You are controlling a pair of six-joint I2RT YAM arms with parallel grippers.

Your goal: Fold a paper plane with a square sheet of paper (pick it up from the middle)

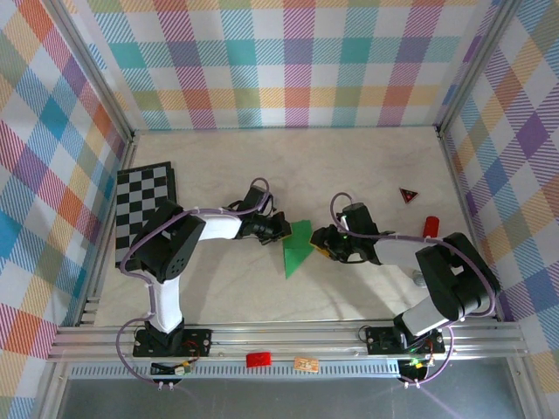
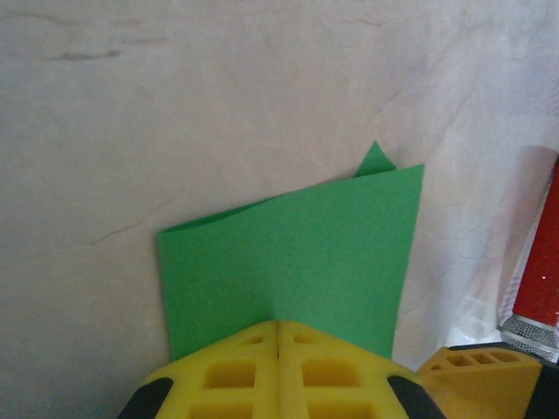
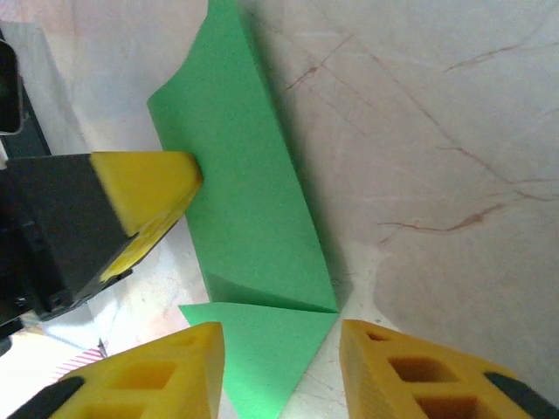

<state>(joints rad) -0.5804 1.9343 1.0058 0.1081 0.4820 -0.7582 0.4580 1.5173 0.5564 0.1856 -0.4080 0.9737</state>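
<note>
Green paper sheet (image 1: 298,247), partly folded, lying near the middle of the table (image 1: 349,157) between the two grippers. From above it reads as a plain bright green wedge, broad at the far end and tapering to a point towards the arm bases. The right wrist view shows a long flap turned over along a crisp diagonal crease, with a triangular corner projecting below it. The left wrist view shows a raised panel with a small green tip behind its upper edge. Left gripper (image 2: 278,327): yellow fingers pressed together and pinching the sheet's left edge, where the paper dents slightly. Right gripper (image 3: 279,336): fingers apart, the pointed corner lying between them, neither pad touching it. The pinched margin is hidden behind the left fingers, and how many layers lie under the flap cannot be made out. A red shape (image 2: 541,262) at the right border of the left wrist view is cut off by the frame but can be identified as a red cylinder. The surface is pale, marbled beige with faint brown veins. A black-and-white chessboard (image 1: 144,209) lies at its left side, well apart from the sheet, and a small red-and-black triangle (image 1: 408,195) and the red cylinder (image 1: 431,227) lie to the right. Multicoloured plaid walls (image 1: 279,61) enclose three sides.
</note>
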